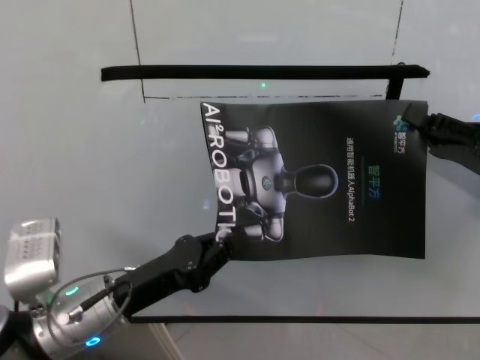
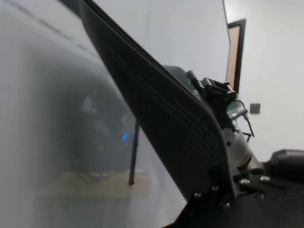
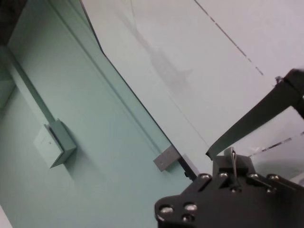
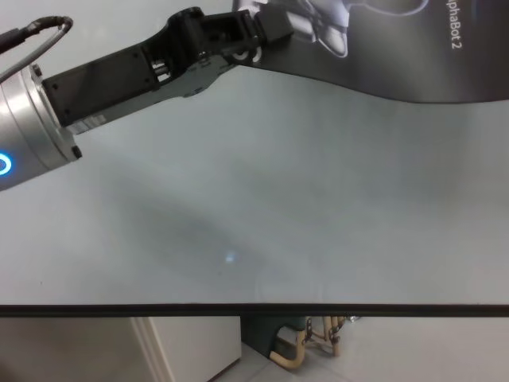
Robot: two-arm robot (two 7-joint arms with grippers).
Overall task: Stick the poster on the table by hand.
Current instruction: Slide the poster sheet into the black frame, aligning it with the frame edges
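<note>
1. Left arm: its silver cylinder with a blue glowing ring sits at the near left corner of the scene. The black link reaches forward and right across the table (image 4: pixel 238 207).
2. Left gripper (image 1: pixel 219 246): it meets the poster (image 1: pixel 337 180) at the poster's near left corner. In the chest view the gripper (image 4: pixel 266 24) has its fingers clamped on that corner. The left wrist view shows the dark sheet (image 2: pixel 156 109) edge-on, running out from the gripper body.
3. The poster: a dark sheet printed with a silver-grey robot figure, white "ROBOT" lettering along its left edge and "AlphaBot 2" text toward its right. It occupies the centre to right of the tabletop, in the far half. Its left edge bows and curls. In the chest view the near edge sags in a wave above the glossy surface; whether the middle of the sheet touches the table cannot be told.
4. The table: pale grey and glossy, with a thin dark front edge. A black bar (image 1: pixel 262 73) runs along the far side, just beyond the poster's far edge.
5. Right gripper (image 1: pixel 431 124): it enters from the right edge of the scene and meets the poster's far right corner. The right wrist view shows the sheet's corner (image 3: pixel 251 121) pinched at the gripper (image 3: pixel 231 164), with the fingers closed narrowly on it.
</note>
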